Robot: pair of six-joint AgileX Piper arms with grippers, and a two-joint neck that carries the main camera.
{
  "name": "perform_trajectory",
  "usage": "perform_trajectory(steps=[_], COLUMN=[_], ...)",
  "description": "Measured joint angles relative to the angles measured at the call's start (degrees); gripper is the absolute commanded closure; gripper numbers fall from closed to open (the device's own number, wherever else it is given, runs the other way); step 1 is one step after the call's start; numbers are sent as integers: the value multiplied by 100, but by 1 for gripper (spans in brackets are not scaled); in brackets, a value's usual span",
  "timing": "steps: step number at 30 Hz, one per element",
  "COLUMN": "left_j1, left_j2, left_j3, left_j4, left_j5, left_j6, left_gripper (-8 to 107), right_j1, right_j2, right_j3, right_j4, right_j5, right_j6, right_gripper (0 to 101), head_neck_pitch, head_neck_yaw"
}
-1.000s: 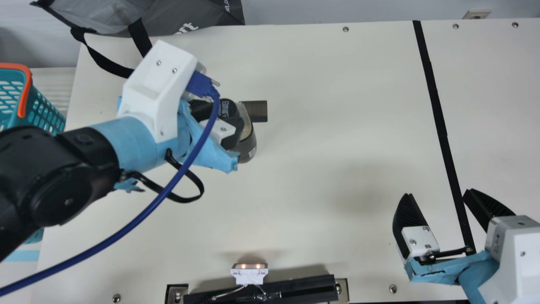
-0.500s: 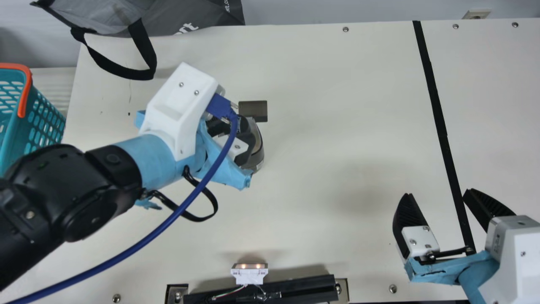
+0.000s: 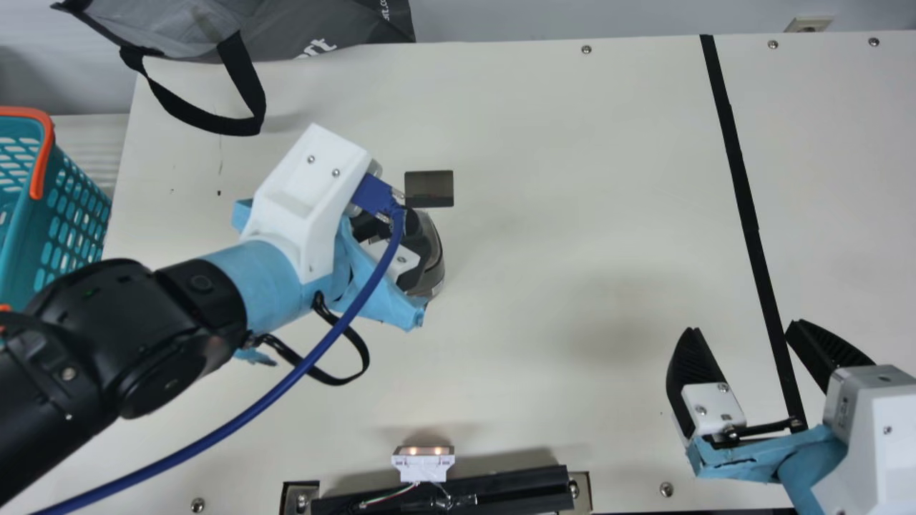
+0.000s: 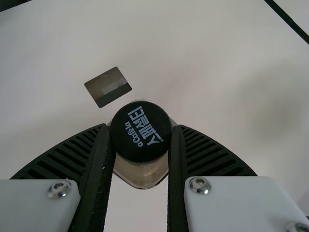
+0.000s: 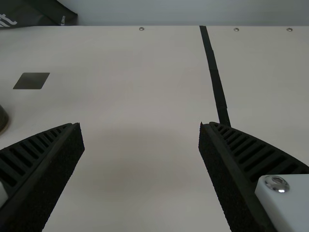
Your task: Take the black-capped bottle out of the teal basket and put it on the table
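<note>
Black ribbed fingers [image 4: 99,169] of the left gripper [image 3: 409,227] are clamped on the bottle [image 3: 434,268] just under its black cap [image 4: 141,131], one on each side. The bottle is out of the basket and over the table [image 3: 572,143], cap up, just to the robot's side of the dark rectangle [image 3: 429,189] — whether its base touches the table I can't tell. A blue cable [image 3: 286,383] runs from that gripper's wrist, passing on the robot's side of the dark rectangle.

The right gripper [image 3: 741,327] is well to the right of the dark rectangle and nearer the robot, its fingers spread wide apart. Between that gripper and the far table edge runs a black stripe [image 3: 744,186], also right of the rectangle.

The teal basket [image 3: 21,247] with its orange handle is well to the rectangle's left. A grey bag [image 3: 300,21] lies beyond the rectangle and leftward, its black strap [image 3: 247,86] looped onto the table. Straight toward the robot from the rectangle — a small white lit fixture [image 3: 423,465] beside a black bar [image 3: 515,486].
</note>
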Motion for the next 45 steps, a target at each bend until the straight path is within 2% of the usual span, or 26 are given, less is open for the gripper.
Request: perform_trajectory(steps=[3,5,6,7,8,9,28,45], left_j1=[11,22,22,22,22,32,80,563], left_j2=[-22,-34,-34,-40,-48,-55,-159,-616], left_j3=[14,29,29,33,42,42,59,-83], left_j4=[-25,-41,-41,-41,-41,-45,-64,825], left_j5=[-13,-24,-24,-24,-24,-34,-9,122], left_j6=[0,0,0,12,12,12,10,-720], left_gripper=[99,52,21,11,8,-8,-8,-8], right_j1=[0,0,0,0,0,0,0,0], right_j2=[0,0,0,0,0,0,0,0], right_j3=[0,0,0,0,0,0,0,0], right_j4=[0,0,0,0,0,0,0,0], right_j5=[0,0,0,0,0,0,-1,-1], right_j6=[0,0,0,0,0,0,0,0], right_gripper=[10,10,10,10,10,10,10,10], head_neck_pitch=[0,0,0,0,0,0,0,0], head_neck_yaw=[29,29,0,0,0,0,0,0])
